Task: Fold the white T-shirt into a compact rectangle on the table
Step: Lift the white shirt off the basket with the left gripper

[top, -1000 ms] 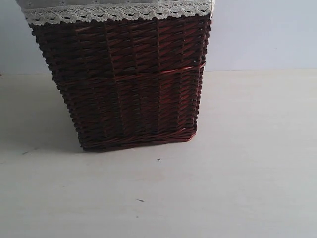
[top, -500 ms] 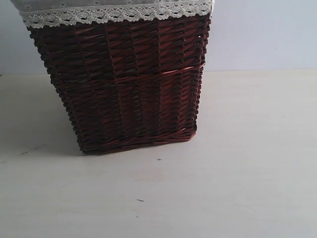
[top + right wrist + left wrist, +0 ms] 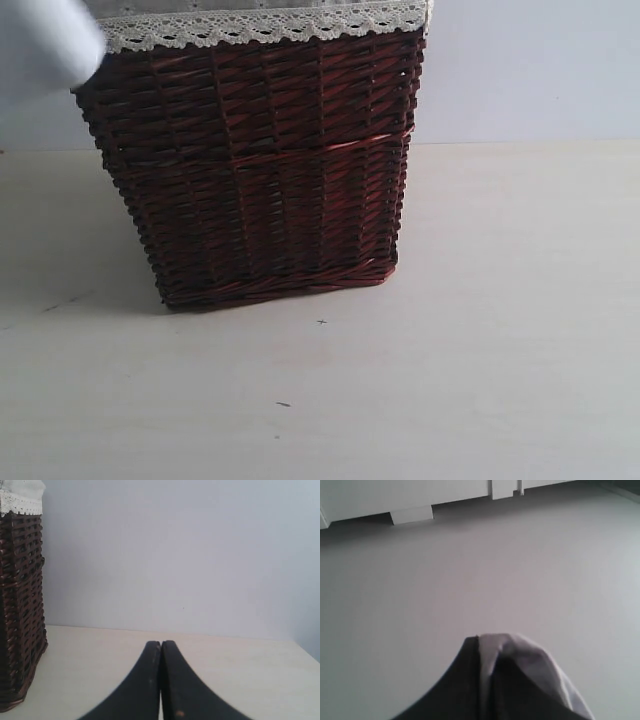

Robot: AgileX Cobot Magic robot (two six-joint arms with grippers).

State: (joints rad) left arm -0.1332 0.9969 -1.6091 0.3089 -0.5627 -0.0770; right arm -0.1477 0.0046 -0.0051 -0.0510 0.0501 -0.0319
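Since the white T-shirt (image 3: 535, 661), a fold pinched in the closed left tool (image 3: 482, 649), is light and limp, it will likely droop; the right tool (image 3: 161, 646), closed on nothing, could take a hem.

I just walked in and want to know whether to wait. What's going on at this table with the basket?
The left tool is shut on a bunch of white cloth that looks like the white T-shirt, held up off any surface. In the exterior view, a blurred white shape shows by the top corner of the brown wicker basket, which stands on the table. The right tool is shut and empty above the table, beside the basket. No shirt lies on the table in view, so folding has not begun.
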